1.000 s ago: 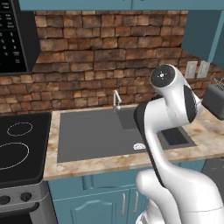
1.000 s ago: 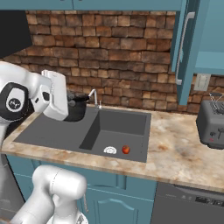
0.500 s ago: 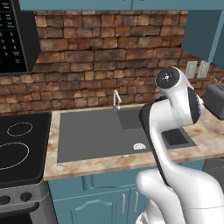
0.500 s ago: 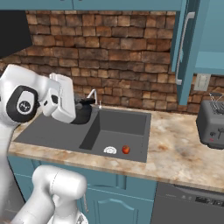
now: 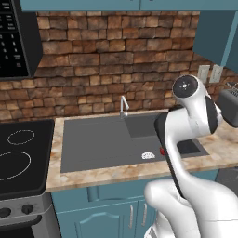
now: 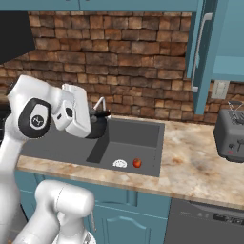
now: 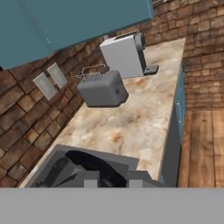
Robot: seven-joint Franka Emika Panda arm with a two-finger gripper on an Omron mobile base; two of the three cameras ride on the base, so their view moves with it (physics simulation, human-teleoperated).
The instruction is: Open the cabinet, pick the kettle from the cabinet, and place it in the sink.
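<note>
In the right base view my gripper [image 6: 91, 121] is shut on the black kettle [image 6: 99, 127] and holds it above the left part of the dark grey sink [image 6: 138, 136], beside the chrome faucet [image 6: 99, 103]. Through the hand view the kettle [image 7: 85, 165] shows as a dark rounded mass between my fingertips [image 7: 92, 177], just over the sink's corner [image 7: 48, 162]. The teal cabinet's door [image 6: 201, 52] with its long silver handle stands open at the upper right. In the left base view my own arm hides the hand, and the sink [image 5: 93, 144] lies ahead.
A small red thing [image 6: 137, 163] lies in the basin by the drain [image 6: 119, 163]. A grey toaster [image 6: 229, 134] stands on the stone counter to the right, and a white coffee machine [image 7: 124, 52] stands behind the toaster [image 7: 103, 89]. The black stovetop [image 5: 21, 153] is on the left.
The arm has carried the kettle a little to the right and downward over the sink. The grip has stayed shut.
</note>
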